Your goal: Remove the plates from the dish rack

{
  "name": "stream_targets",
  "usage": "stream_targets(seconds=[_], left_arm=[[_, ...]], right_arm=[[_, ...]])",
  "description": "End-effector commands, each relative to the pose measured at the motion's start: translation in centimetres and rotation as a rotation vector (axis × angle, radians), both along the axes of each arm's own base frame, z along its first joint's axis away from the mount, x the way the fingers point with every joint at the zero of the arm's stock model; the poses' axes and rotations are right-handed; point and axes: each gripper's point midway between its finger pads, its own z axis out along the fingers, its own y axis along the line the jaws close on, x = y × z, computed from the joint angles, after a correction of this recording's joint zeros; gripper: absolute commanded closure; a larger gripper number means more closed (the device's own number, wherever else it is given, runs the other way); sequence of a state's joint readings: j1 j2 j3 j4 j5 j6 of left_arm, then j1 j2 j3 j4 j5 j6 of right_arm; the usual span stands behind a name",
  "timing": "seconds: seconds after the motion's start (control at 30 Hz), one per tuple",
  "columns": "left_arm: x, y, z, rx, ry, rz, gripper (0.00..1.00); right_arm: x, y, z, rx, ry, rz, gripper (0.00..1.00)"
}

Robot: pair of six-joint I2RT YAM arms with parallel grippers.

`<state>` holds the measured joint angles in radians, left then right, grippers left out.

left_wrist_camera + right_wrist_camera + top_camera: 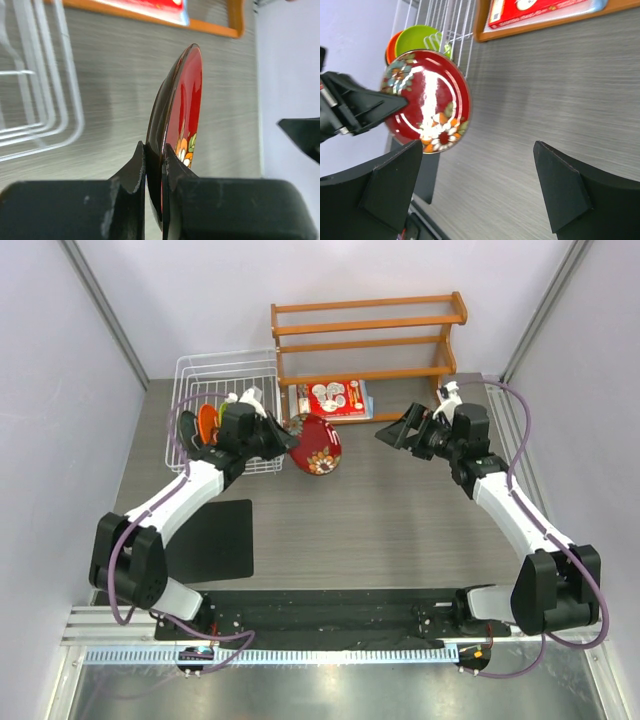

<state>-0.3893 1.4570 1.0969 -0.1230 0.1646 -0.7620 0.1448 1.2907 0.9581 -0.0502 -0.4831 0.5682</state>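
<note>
Red plate: the dark red floral plate (318, 445) was held on edge above the table (400, 520), just right of the dish rack (215, 370).
Left gripper (154, 150): clamped on that plate's rim.
In rack: orange plate (207, 422), lime green plate (422, 37) and dark green plate (188, 428) stood upright.
Right gripper (477, 147): jaws spread wide, empty, facing the red plate from apart.
Behind: printed packet (335, 398) under the wooden shelf (370, 340).

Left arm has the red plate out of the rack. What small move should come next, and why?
Probably move the red plate a little toward the right gripper, which stands open and facing it. The left gripper is shut on the plate's rim, already outside the dish rack.
</note>
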Motion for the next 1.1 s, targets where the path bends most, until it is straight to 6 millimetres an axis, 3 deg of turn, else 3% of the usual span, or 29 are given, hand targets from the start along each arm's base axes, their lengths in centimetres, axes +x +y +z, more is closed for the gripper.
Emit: stream_targets(seconds=[0.0,0.37,0.4,0.47,0.73,0.77,0.83,0.87,0.97,1.0,1.03,1.07], left_arm=[[0.6,-4.7,8.1,-0.283,-0.214,-0.135,1.0],[-0.4,-9.5,6.7,-0.339,-0.178,-0.241,1.0],[-0.5,-9.8,6.6,-0.343,-0.176,-0.243,1.0],[-0.8,-10.3,6.4,-0.349,-0.178,-0.25,1.0],[-1.5,-12.0,6.0,-0.373,-0.168,-0.293,1.0],[-1.6,-12.0,5.9,-0.375,-0.168,-0.294,1.0],[-1.5,-12.0,5.8,-0.368,-0.168,-0.289,1.0],[-1.4,-11.9,5.7,-0.364,-0.168,-0.285,1.0],[-1.2,-11.5,5.2,-0.326,-0.168,-0.272,0.99],[-1.1,-11.2,5.0,-0.303,-0.159,-0.257,0.68],[-1.0,-10.9,4.8,-0.28,-0.16,-0.243,0.49],[-0.8,-10.6,4.5,-0.242,-0.168,-0.238,0.43]], right_arm=[[-0.9,1.9,2.0,0.126,-0.054,0.077,0.02],[-0.8,3.6,-0.4,0.21,-0.014,0.135,0.08],[-0.6,3.7,-0.6,0.208,-0.008,0.137,0.1],[-0.3,3.9,-1.3,0.214,0.008,0.144,0.3],[0.6,5.6,-3.3,0.255,0.077,0.242,0.35],[0.5,5.7,-3.5,0.259,0.082,0.243,0.52],[0.5,5.6,-3.4,0.253,0.069,0.244,0.69],[0.4,5.6,-3.3,0.249,0.067,0.24,0.99],[0.6,4.7,-3.0,0.191,0.047,0.192,0.99],[0.2,4.2,-3.2,0.146,0.055,0.175,0.99],[0.4,3.6,-3.1,0.117,0.046,0.142,0.99],[0.9,2.5,-3.2,0.081,0.044,0.082,0.99]])
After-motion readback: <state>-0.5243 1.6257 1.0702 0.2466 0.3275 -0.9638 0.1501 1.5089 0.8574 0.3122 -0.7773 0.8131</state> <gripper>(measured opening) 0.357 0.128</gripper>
